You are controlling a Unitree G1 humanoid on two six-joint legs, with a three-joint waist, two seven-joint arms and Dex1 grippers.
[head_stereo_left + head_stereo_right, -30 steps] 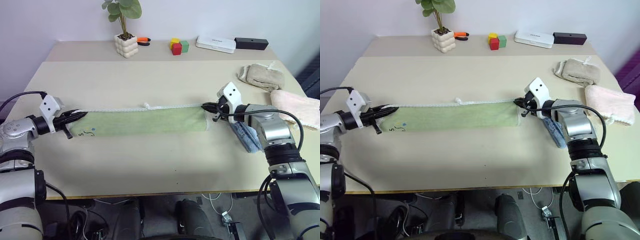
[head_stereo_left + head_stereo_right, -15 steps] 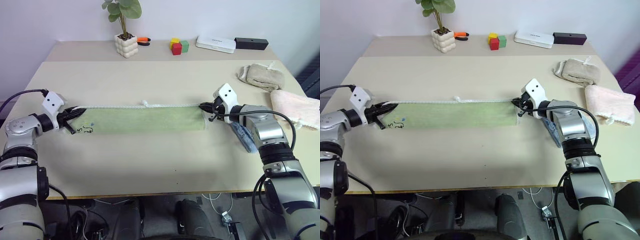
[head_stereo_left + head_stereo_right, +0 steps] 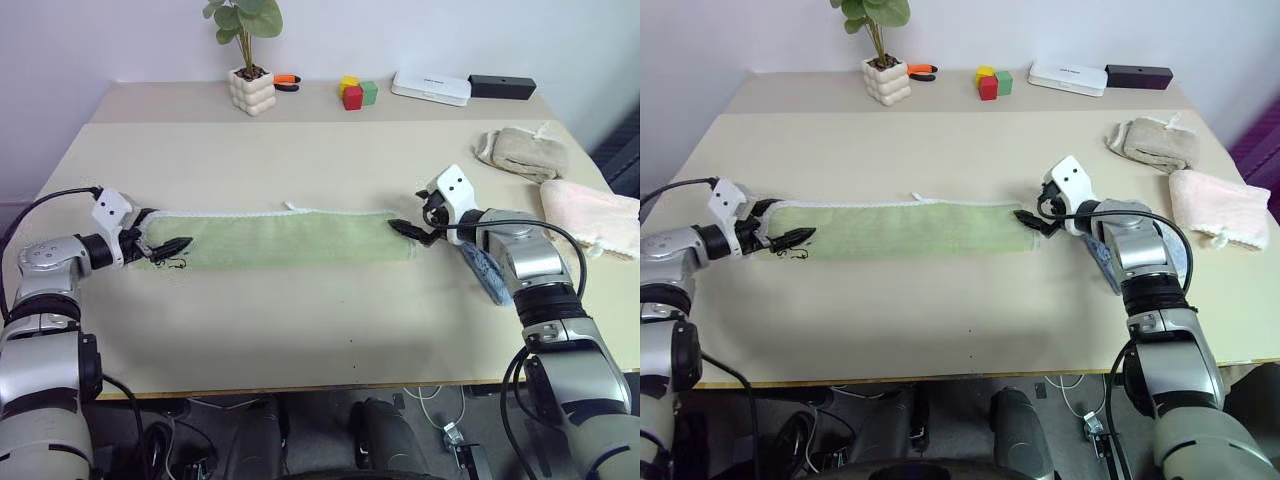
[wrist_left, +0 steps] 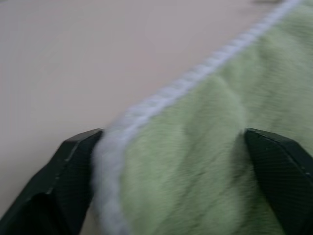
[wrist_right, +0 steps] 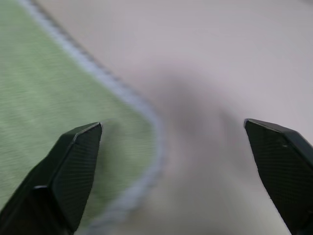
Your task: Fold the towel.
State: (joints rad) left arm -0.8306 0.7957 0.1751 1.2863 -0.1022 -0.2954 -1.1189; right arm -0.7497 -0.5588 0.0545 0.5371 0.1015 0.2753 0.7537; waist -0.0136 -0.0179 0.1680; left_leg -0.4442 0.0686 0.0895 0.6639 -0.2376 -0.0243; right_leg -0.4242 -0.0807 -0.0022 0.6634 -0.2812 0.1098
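Note:
The light green towel (image 3: 280,238) lies flat on the table (image 3: 300,160) as a long narrow folded strip, its whitish edging (image 3: 290,210) along the far side and a small dark mark (image 3: 172,262) at its left end. My left gripper (image 3: 160,232) stands open over the left end. In the left wrist view its fingers (image 4: 73,161) are spread with the towel's edge (image 4: 146,112) between them. My right gripper (image 3: 412,215) is open at the right end. The right wrist view shows the towel's rounded corner (image 5: 142,147) between the spread fingers (image 5: 73,156).
A light blue towel (image 3: 490,270) lies under my right forearm. A beige towel (image 3: 522,152) and a pink towel (image 3: 595,215) sit at the right. A potted plant (image 3: 252,90), coloured blocks (image 3: 355,93), a white box (image 3: 431,88) and a black box (image 3: 503,87) line the far edge.
Both grippers have opened and let go of the towel's white edge. That edge, stretched taut between them before, now lies on the table along the strip.

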